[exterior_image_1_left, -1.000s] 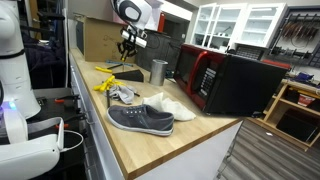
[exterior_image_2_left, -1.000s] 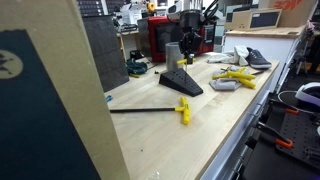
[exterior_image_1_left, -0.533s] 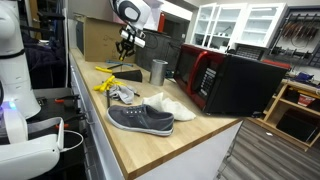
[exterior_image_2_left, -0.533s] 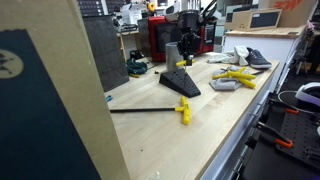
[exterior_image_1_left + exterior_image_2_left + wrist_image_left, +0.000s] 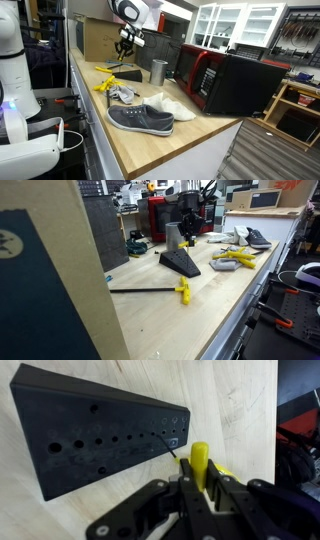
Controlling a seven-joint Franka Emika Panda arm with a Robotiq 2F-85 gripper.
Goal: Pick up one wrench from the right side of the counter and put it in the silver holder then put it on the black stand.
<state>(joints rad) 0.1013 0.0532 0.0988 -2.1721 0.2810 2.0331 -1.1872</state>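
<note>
Still, the claw (image 5: 200,483) grips the wrench (image 5: 199,458), tip unmoved at the black stand (image 5: 80,430).

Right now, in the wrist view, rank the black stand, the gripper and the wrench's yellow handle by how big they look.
Largest, about alike and unranked: black stand and gripper, which sits nearest the camera, cropped.
Smallest: yellow handle.

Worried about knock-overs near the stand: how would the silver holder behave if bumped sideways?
The silver holder stands upright, taller than wide, so a high nudge would probably tip it rather than slide it. Its shiny metal wall looks smooth, likely slippery to grip. Being round, it may roll on the counter once down.
</note>
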